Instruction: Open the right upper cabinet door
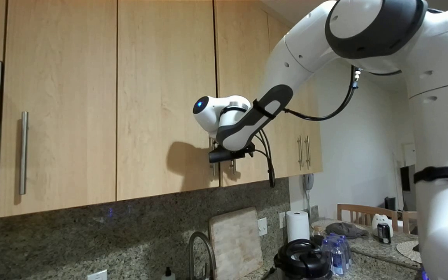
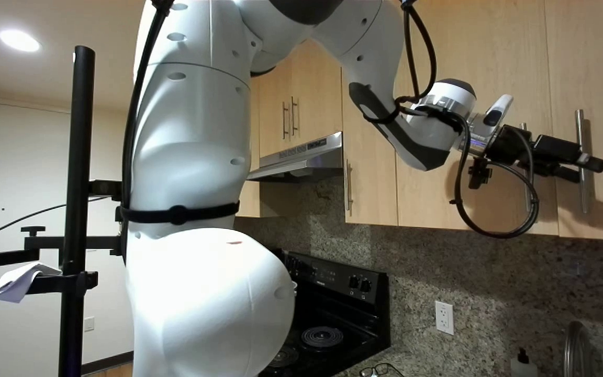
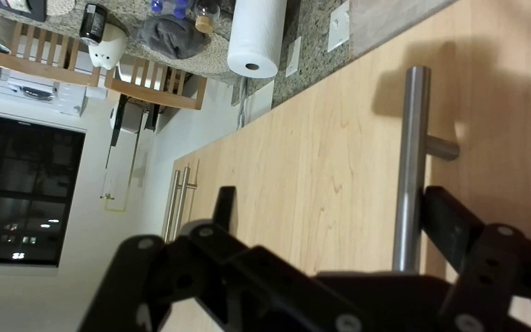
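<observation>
right upper cabinet door (image 1: 243, 58): in an exterior view we are finding it above the back edge of the desk (image 1: 364, 245), over the leaning cutting board (image 1: 235, 243); it is looking shut, so we are judging the step in hand to be the grasp.
neighbouring handle (image 1: 213, 168): it is hanging close beside this door, so we are needing to stay clear of it.
tool (image 3: 327, 207): in the wrist view we are seeing it standing open, its fingers (image 3: 450, 221) well apart and gripping nothing.
bar handle (image 3: 411, 152): it is running between the fingers but well off-centre, just beside the one at the right of this view; whether they are touching we are not managing to tell.
finger gap: we are wanting a sideways shift first, until the bar handle is lying midway, so both fingers are meeting it together and nothing is twisting.
cable loop (image 2: 505, 235): in an exterior view we are noticing it drooping near the neighbouring handle; we are judging a snag possible, so we are favouring a slow start.
door swing: the bar handle is sitting on the side toward the neighbouring handle, so we are guessing at a swing from the opposite side and preferring an outward arc, away from the desk's back edge.
</observation>
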